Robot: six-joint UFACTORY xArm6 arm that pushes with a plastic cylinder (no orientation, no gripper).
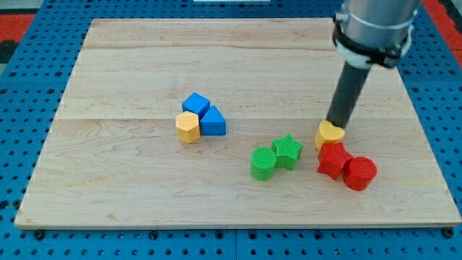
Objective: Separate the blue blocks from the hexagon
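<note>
Pale wooden board (108, 188) on blue pegboard, coloured blocks scattered.
Nearest right: red cylinder (359, 173), red star (333, 159); green cylinder (263, 163), green star (288, 150). My tip (334, 125) touches a yellow block (330, 135). Farther left, yellow hexagon (188, 127) touches blue triangular block (212, 121) and blue cube (195, 103). No claw.

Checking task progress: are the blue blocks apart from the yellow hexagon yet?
Not yet. Both blue blocks touch the yellow hexagon. My tip is off right, at another yellow block.

Two blue blocks (195, 103) (213, 121), two yellow (188, 127) (330, 134), two green (263, 162) (288, 150), seemingly two red (333, 159) (359, 173).
</note>
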